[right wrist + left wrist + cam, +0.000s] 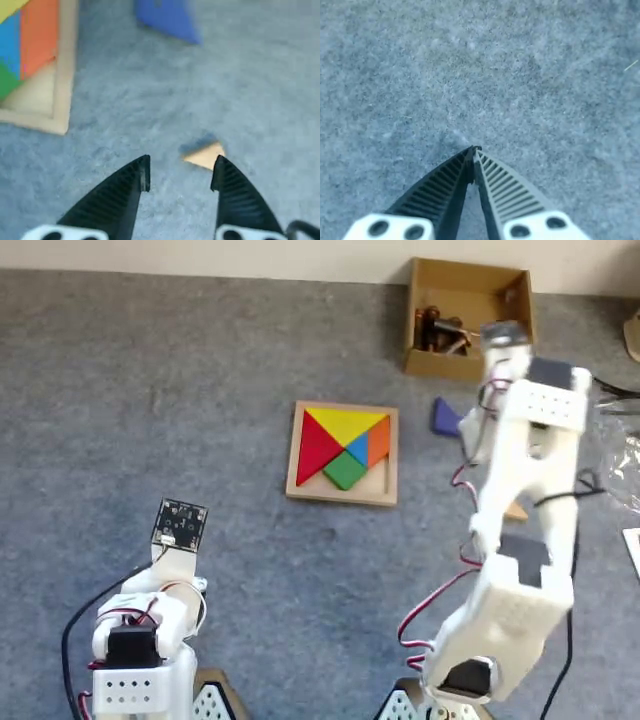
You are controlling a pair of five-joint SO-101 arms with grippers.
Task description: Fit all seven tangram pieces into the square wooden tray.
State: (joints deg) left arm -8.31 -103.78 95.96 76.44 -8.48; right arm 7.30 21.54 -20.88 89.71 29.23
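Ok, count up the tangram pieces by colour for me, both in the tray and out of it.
yellow piece: 1
red piece: 1
green piece: 1
orange piece: 1
light blue piece: 1
dark blue piece: 1
tan piece: 1
Total: 7

The square wooden tray point(342, 497) lies flat at the centre of the high view, slightly turned. Five pieces sit in it: a yellow triangle point(346, 425) along its upper edge, a red triangle point(316, 451) along the left, a small blue triangle point(357, 450) in the middle, an orange parallelogram point(379, 443) at the right and a green square point(345, 472) standing on a corner below. Bare wood shows at the lower right corner. A dark blue piece point(446, 417) lies on the table right of the tray. A small tan triangle point(204, 155) lies flat further right and lower, apart from both.
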